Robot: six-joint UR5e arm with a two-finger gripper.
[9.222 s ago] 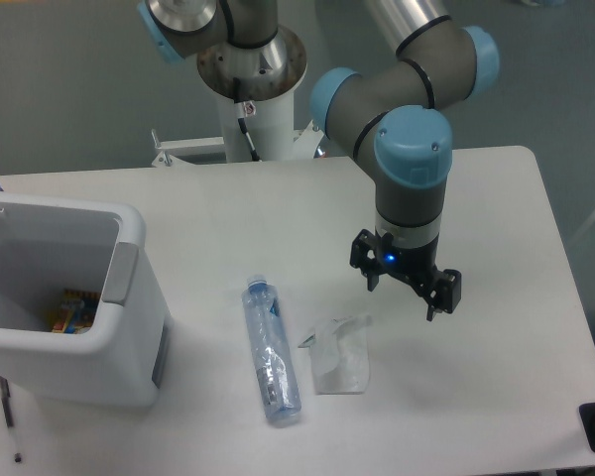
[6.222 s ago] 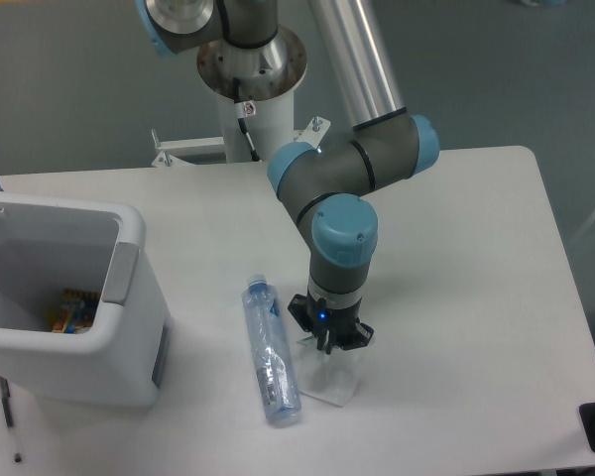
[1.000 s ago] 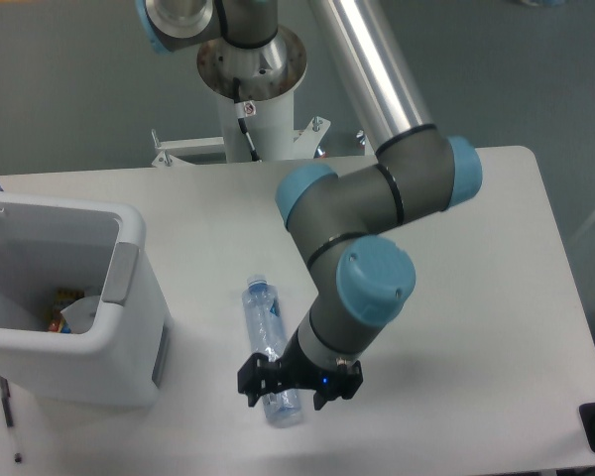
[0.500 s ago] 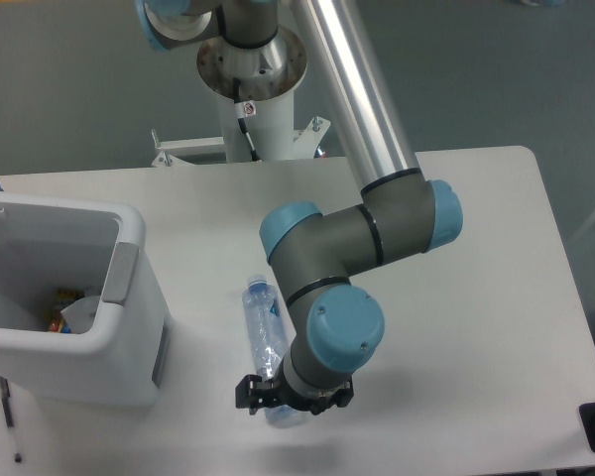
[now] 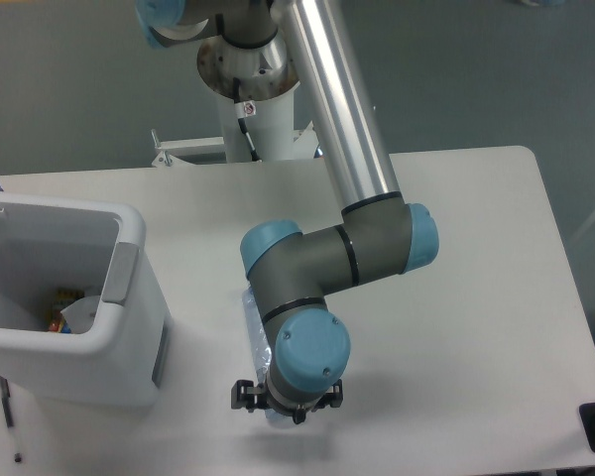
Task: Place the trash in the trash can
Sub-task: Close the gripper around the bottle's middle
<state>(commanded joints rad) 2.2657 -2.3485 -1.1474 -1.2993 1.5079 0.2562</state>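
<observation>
Clear bottle (image 5: 253, 327) under gripper (image 5: 284, 401), grip unclear

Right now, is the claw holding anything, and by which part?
Cannot tell. The claw sits down over the near end of the bottle on the table, but the wrist hides whether it has closed.

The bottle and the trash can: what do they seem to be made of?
The bottle looks like clear, bluish, glossy plastic: the white table shows through it. The trash can looks like smooth white plastic with a grey side panel, probably moulded, given its rounded corners.
</observation>
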